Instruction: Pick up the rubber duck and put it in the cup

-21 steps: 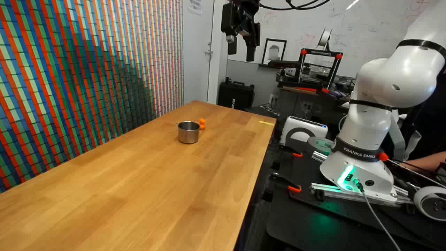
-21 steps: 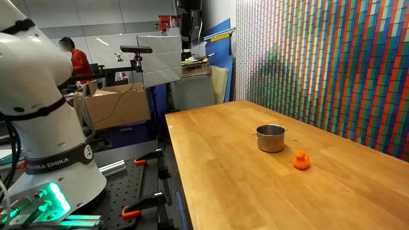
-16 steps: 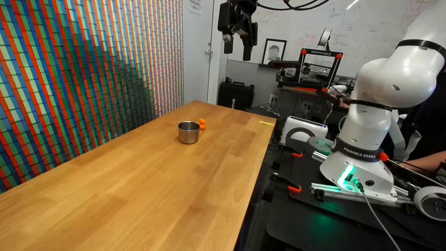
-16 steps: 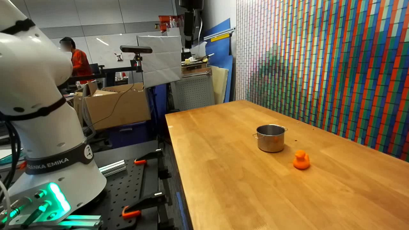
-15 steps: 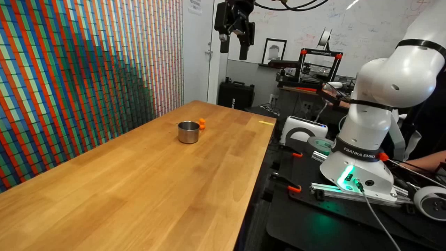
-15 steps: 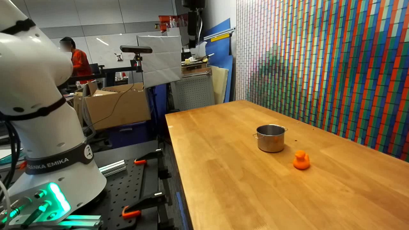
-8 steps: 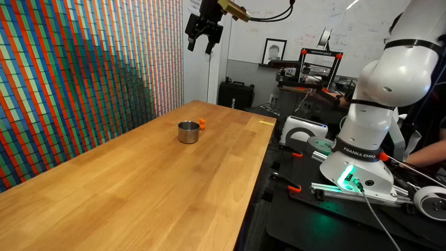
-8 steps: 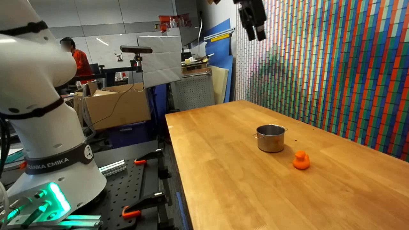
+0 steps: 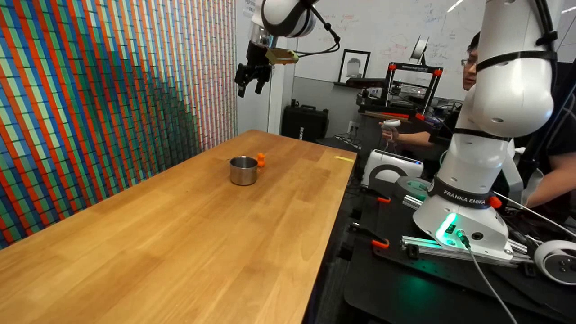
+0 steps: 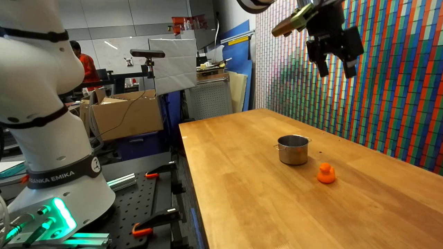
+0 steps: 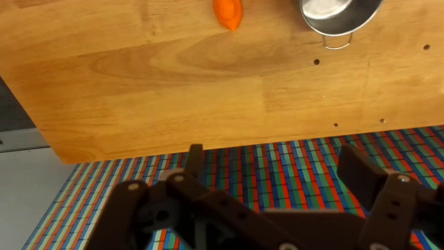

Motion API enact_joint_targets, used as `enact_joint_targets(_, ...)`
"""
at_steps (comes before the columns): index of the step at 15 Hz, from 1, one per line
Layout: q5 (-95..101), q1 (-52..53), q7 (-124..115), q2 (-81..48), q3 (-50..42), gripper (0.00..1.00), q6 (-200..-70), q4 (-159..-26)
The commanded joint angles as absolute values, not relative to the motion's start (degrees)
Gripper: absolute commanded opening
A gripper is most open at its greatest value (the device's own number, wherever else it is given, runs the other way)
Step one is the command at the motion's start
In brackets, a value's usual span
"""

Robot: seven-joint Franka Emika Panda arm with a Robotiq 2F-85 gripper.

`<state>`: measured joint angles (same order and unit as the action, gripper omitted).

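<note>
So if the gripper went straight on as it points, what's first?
The gripper would likely meet the tabletop near its edge by the striped wall, missing the rubber duck. Depth is unclear; the wall might come first.

Tabletop (image 10: 235, 207): between wall (image 10: 387, 97) and robot base (image 10: 69, 200).
Cup (image 10: 293, 154): on tabletop, nearer wall-side edge than robot-side edge.
Rubber duck (image 10: 326, 174): on tabletop, near cup, apart from it, toward the short edge by the door (image 9: 255, 85).
Gripper (image 10: 336, 74): above tabletop, apart from both.
</note>
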<state>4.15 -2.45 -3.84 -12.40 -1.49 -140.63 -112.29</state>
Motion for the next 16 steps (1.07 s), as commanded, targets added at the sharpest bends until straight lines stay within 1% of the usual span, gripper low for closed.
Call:
enact_joint_targets(1, 4.11, -2.92, -0.37, -18.01, -2.31, 1.0, -142.29, -109.98)
enact_joint_targets(8, 4.91, -2.52, -0.27, -24.44, -2.72, 1.0, -144.77, -112.79)
enact_joint_targets(16, 7.16, -1.56, -2.04, -32.72, -5.02, 1.0, -153.42, -113.3)
